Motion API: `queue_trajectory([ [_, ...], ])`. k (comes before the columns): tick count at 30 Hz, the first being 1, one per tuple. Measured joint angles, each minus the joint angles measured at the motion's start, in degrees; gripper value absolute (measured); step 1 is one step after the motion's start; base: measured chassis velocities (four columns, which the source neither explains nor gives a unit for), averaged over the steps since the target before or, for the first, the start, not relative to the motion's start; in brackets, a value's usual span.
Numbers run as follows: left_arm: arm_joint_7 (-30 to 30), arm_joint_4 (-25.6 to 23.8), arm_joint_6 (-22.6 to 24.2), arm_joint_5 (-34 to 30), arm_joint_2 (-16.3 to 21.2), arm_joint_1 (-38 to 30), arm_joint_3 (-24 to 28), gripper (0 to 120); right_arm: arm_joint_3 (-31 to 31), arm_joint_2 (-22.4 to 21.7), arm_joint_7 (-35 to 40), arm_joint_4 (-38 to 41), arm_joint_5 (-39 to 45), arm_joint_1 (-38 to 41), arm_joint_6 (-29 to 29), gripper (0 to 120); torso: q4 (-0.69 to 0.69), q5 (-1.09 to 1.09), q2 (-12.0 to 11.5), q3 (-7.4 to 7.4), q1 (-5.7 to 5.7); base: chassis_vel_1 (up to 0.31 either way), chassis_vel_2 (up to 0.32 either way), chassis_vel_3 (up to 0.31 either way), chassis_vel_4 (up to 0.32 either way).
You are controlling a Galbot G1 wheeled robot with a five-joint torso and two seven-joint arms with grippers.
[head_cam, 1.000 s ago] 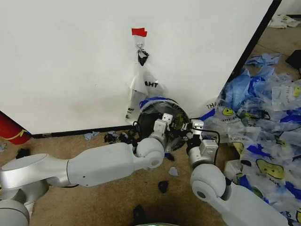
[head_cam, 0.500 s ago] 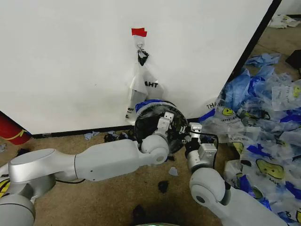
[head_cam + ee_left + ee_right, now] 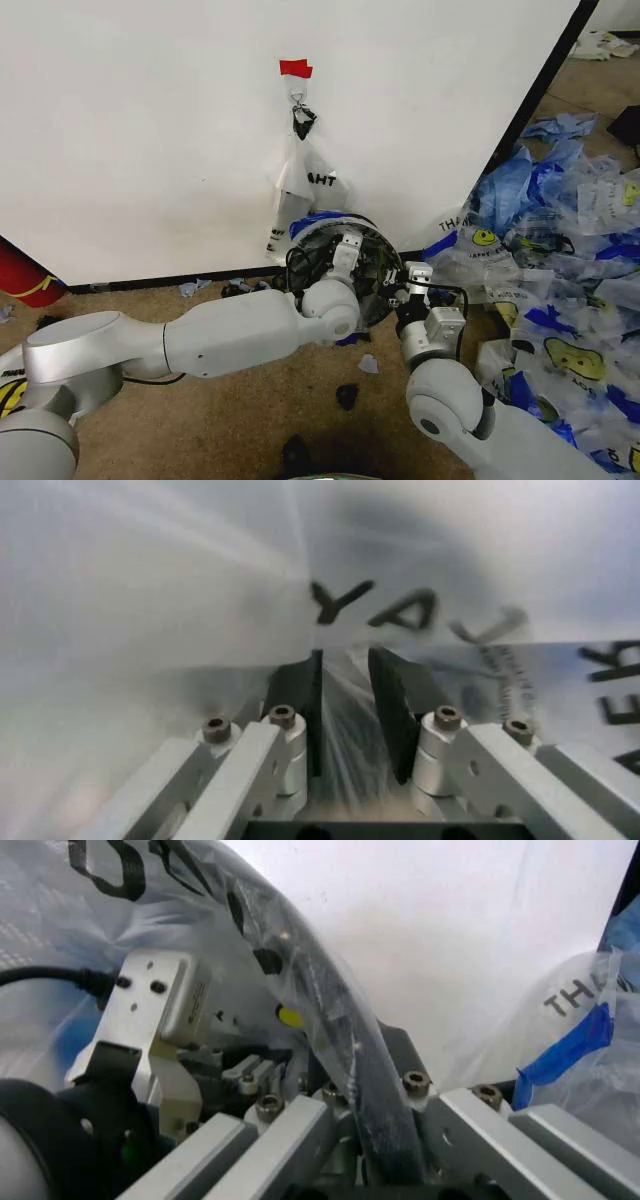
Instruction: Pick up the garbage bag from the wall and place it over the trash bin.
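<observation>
Nearest, the two arms reach forward over the brown carpet toward the trash bin, which stands on the floor right against the base of the wall. The left gripper sits inside the bin's mouth; in its wrist view the dark pads stand partly open with a clear gap between them, pinching nothing. The right gripper is at the bin's right rim, its fingers set either side of that rim with the clear film draped over it, clamped on rim and plastic together. The bag covers the bin's top, a blue strip showing along the far-left edge. Behind the bin, a narrower clear bag hangs from a hook on the wall under a piece of red tape. To the right lies a heap of other bags, and a red cylinder stands at the far left.
</observation>
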Motion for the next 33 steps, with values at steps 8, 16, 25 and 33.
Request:
queue_trajectory([
  [8,0.2,-1.6,-0.3,0.2,1.6,1.7,0.8,19,0.6,-0.3,-0.1,0.3,0.1,-0.1,0.1,0,0.00,0.00,0.0,0.00,0.00,0.000,0.000,0.000,0.000],
  [16,0.1,-2.8,-0.4,-0.6,1.6,2.9,1.6,19,0.4,-0.1,-0.2,0.7,0.1,-0.5,0.1,0,0.01,0.00,0.0,0.00,0.00,0.000,0.000,0.000,0.000],
  [25,-0.2,-1.3,-0.7,-0.7,-0.5,3.1,1.9,20,0.9,-0.2,-0.7,1.3,-0.1,-1.6,0.1,0,0.00,0.00,0.0,0.00,0.00,0.000,0.000,0.000,0.000],
  [33,0.2,1.5,-0.8,-0.6,-1.2,0.8,1.2,21,1.5,0.1,-1.6,1.7,-0.8,-3.0,0.5,0,0.00,0.00,0.0,0.00,0.00,0.000,0.000,0.000,0.000],
])
